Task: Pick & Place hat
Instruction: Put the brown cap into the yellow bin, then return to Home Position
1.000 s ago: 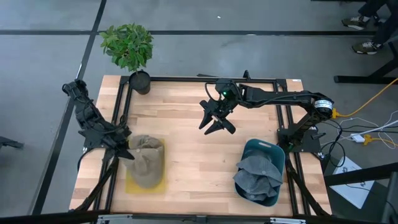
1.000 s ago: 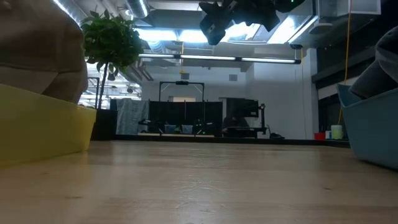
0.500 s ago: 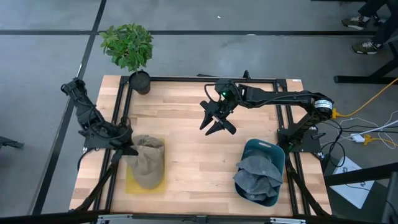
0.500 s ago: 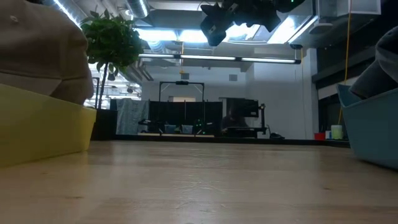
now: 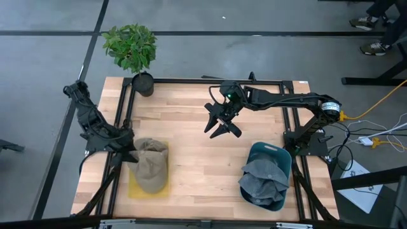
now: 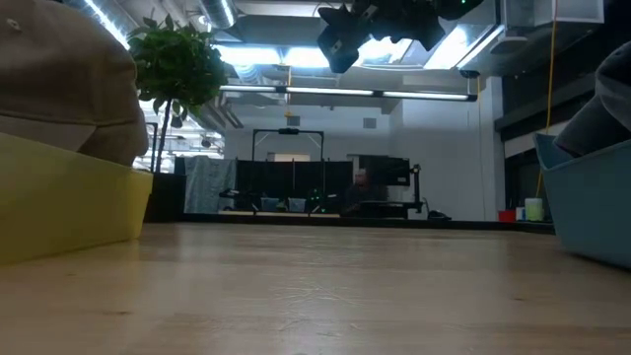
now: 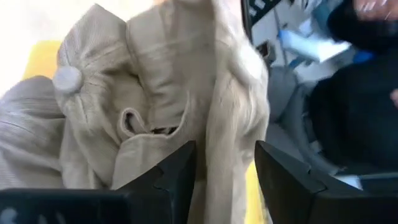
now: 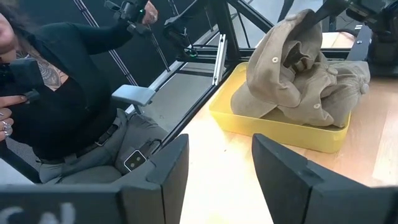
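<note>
A tan hat (image 5: 151, 166) lies crumpled in a yellow tray (image 5: 135, 189) near the table's left edge; the right wrist view shows the hat (image 8: 305, 68) heaped above the tray's wall (image 8: 273, 127). My left gripper (image 5: 131, 152) is at the hat's left side, open, and a raised fold of the hat (image 7: 227, 143) stands between its fingers. My right gripper (image 5: 224, 129) hangs open and empty above the table's middle, well clear of the wood. A grey hat (image 5: 262, 181) rests in a blue bin (image 5: 270, 151) at the near right. My left gripper has its open fingers (image 7: 177, 177) on either side of the tan hat's raised fold (image 7: 217, 158), coming slanting down from the table's left side. I cannot tell whether the fingers touch the cloth. The hat rests in the yellow tray.
A potted plant (image 5: 130, 48) stands at the far left corner. A black frame (image 5: 210, 81) runs along the table's edges. A seated person (image 8: 68, 93) shows beyond the table's left side in the right wrist view. Bare wood (image 5: 203, 165) lies between tray and bin.
The tan hat has changed shape in the tray. From above it has drawn narrower on its left side. In the low view its bulk now stands a little lower and reaches farther over the tray's wall. My right gripper has kept still.
</note>
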You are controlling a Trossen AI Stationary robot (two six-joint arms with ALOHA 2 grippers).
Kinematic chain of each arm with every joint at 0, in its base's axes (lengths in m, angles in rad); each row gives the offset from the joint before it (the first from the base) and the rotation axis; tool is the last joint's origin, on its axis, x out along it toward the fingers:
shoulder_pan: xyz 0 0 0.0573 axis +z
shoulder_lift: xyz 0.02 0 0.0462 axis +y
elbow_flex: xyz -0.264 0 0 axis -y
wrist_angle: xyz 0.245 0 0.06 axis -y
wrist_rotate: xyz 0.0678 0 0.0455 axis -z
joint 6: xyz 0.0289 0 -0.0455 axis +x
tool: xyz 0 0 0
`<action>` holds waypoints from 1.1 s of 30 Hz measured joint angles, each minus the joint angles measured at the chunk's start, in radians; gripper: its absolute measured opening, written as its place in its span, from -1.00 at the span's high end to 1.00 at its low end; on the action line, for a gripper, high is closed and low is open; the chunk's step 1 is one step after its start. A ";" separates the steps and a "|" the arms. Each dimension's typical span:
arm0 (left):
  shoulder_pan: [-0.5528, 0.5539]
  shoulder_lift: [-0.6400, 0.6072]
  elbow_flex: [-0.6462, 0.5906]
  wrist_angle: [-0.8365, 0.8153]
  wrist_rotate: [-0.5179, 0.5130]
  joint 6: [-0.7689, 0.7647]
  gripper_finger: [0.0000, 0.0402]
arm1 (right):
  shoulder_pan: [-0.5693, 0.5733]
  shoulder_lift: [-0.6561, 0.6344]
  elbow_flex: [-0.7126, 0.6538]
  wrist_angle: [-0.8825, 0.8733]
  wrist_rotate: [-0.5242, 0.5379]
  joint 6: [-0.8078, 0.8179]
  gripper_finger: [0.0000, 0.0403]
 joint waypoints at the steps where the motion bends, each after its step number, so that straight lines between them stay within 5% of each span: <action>1: 0.000 -0.008 0.000 0.007 -0.007 -0.020 0.21 | 0.000 0.000 0.000 0.000 0.000 0.000 0.13; 6: 0.001 -0.033 0.000 0.061 -0.084 -0.093 0.21 | 0.000 0.000 0.000 0.003 0.000 0.000 0.13; 10: 0.000 -0.050 0.000 0.061 0.108 -0.090 0.22 | 0.000 0.000 0.000 0.009 0.000 0.000 0.13; 13: 0.000 -0.058 0.000 0.039 0.128 -0.152 0.22 | 0.000 0.000 0.000 0.009 0.000 0.004 0.13; 20: -0.001 -0.134 0.036 0.045 0.227 0.404 0.22 | 0.000 0.000 0.000 0.006 0.027 0.001 0.13; 24: 0.000 -0.217 0.075 0.014 0.183 0.719 0.22 | 0.000 0.000 0.000 0.001 0.027 0.001 0.13; 30: 0.004 -0.337 0.069 -0.025 0.046 0.665 0.23 | 0.000 0.000 0.000 0.001 0.027 -0.021 0.13; 33: 0.004 -0.361 0.014 0.109 -0.023 0.623 0.21 | 0.000 0.000 0.000 0.001 0.027 -0.026 0.13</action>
